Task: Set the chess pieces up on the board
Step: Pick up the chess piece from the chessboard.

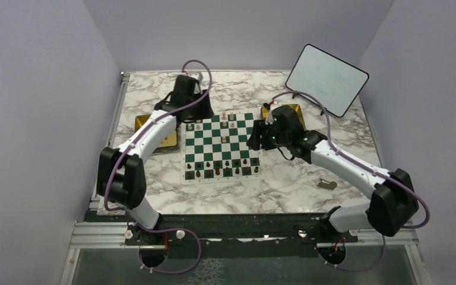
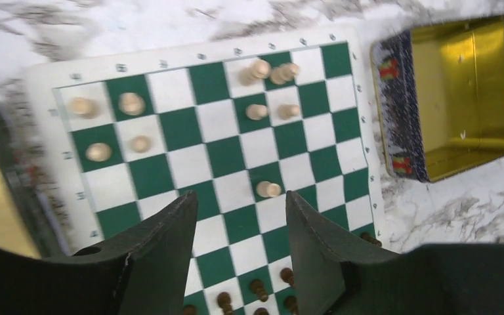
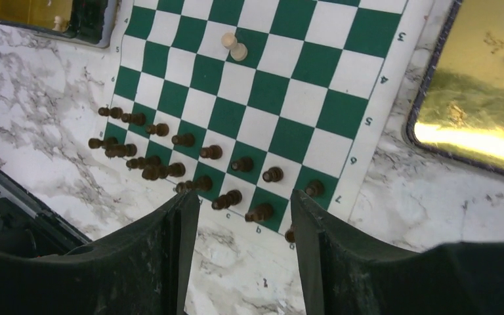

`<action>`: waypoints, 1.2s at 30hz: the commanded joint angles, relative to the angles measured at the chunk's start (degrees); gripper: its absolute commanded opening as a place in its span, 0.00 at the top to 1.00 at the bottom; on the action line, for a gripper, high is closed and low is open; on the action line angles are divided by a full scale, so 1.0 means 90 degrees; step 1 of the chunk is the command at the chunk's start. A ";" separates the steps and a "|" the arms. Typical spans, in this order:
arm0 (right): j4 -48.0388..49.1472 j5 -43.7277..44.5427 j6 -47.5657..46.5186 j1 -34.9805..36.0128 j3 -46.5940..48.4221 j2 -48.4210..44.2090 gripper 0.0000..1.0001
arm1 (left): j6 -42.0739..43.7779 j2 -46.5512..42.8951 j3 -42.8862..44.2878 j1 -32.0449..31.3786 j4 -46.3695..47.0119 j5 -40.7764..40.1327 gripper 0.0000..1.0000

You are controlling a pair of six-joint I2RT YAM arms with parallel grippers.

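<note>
The left gripper (image 2: pixel 241 197) hangs at 11 o'clock of the board (image 1: pixel 214 146), the right gripper (image 3: pixel 244 193) at 3 o'clock; both slant down, parted and empty

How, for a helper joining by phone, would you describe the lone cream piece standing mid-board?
Find the flat green-and-white checked board on the marble table. Dark brown pieces crowd its near rows, cream pieces its far rows. The small cream round-headed piece stands alone on a green square between the groups, every adjacent square empty.
</note>
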 commanded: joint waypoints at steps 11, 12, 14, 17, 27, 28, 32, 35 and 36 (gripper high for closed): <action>0.0900 0.0215 -0.0285 0.0262 0.1731 0.2757 0.49 | 0.0486 -0.2073 -0.2016 0.2251 0.0313 0.1213 0.43; 0.0880 0.0276 -0.0310 0.0299 0.1849 0.2903 0.49 | 0.0491 -0.2220 -0.2140 0.2253 0.0320 0.1137 0.43; 0.0807 0.0363 -0.0353 0.0346 0.2100 0.3202 0.49 | 0.0527 -0.2489 -0.2425 0.2253 0.0369 0.0912 0.43; 0.0688 0.0427 -0.0393 0.0381 0.2471 0.3708 0.49 | 0.0725 -0.2869 -0.2873 0.2253 0.0534 0.0422 0.43; 0.0249 0.0687 -0.0754 0.0619 0.3620 0.4793 0.52 | 0.0690 -0.2930 -0.2955 0.2253 0.0669 0.0501 0.43; 0.0171 0.0755 -0.0776 0.0634 0.3712 0.4875 0.53 | 0.0678 -0.2942 -0.2977 0.2253 0.0673 0.0510 0.43; -0.0081 0.0934 -0.0903 0.0685 0.3918 0.5090 0.56 | 0.0667 -0.2968 -0.2983 0.2253 0.0692 0.0540 0.43; -0.0187 0.1068 -0.0997 0.0740 0.4002 0.5158 0.58 | 0.0658 -0.2968 -0.2972 0.2253 0.0693 0.0552 0.43; -0.0198 0.1085 -0.1018 0.0752 0.4012 0.5169 0.59 | 0.0657 -0.2963 -0.2972 0.2253 0.0693 0.0558 0.43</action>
